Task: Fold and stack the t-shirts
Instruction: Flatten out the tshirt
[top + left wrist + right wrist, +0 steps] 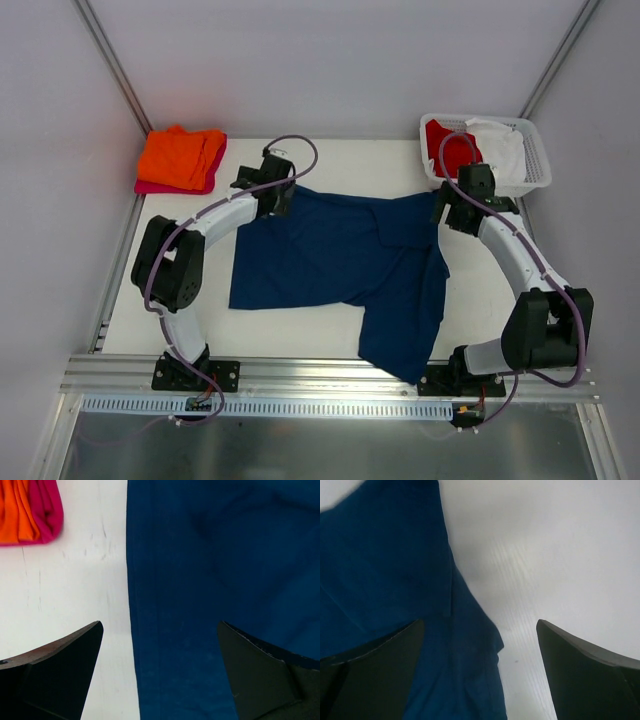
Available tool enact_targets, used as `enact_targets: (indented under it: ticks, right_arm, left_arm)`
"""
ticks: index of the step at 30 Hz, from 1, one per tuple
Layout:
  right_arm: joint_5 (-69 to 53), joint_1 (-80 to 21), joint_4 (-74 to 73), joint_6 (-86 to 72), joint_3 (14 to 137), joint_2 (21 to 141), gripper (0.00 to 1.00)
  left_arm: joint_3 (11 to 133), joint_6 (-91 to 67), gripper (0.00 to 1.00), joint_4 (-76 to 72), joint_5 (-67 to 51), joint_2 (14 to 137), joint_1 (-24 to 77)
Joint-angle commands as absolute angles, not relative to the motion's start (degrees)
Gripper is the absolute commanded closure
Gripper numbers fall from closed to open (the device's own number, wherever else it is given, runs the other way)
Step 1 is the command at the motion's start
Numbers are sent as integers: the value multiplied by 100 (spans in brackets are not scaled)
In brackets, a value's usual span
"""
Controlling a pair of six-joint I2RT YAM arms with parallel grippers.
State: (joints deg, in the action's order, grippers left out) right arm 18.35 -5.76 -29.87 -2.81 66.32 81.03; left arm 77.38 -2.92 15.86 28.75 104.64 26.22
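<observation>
Filling mid-frame, the white, faintly scuffed table sits between plain pale walls. A soft navy t-shirt lies rumpled across it, one corner spilling onto the ribbed metal rail at lower centre. Left gripper and right gripper both gape wide at its upper corners, holding nothing.

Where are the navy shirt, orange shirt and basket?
navy shirt (pixel 330 255), top view, middle of the spread body.
orange shirt (pixel 180 155), top view, centre of its top face.
basket (pixel 538 150), top view, right rim.
</observation>
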Motion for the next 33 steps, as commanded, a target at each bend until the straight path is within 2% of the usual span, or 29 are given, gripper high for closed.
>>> enact_targets:
  ticks: [1, 10, 16, 18, 26, 33]
  right_arm:
    - [1205, -571, -2892, -623, 6153, 7753, 0]
    - [528, -598, -2400, -633, 6152, 8129, 4]
    - [-167, -659, -2311, -563, 6617, 8885, 8]
    - [-115, -712, -2452, -484, 6881, 9052, 9]
    - [-35, -721, -2636, -395, 7391, 9316, 11]
    - [483, -721, -2654, -457, 7006, 9115, 11]
  left_arm:
    - [7401, -615, 1, 1740, 2996, 9932, 2741]
    - [6610, -1159, 1, 1872, 3445, 9273, 2997]
    - [6179, -1529, 1, 2003, 3568, 9245, 3164]
    - [6345, -1451, 1, 2153, 3787, 9552, 3164]
    - [6732, -1310, 1, 2241, 3480, 9791, 3164]
    - [6627, -1266, 1, 2241, 3551, 9870, 3164]
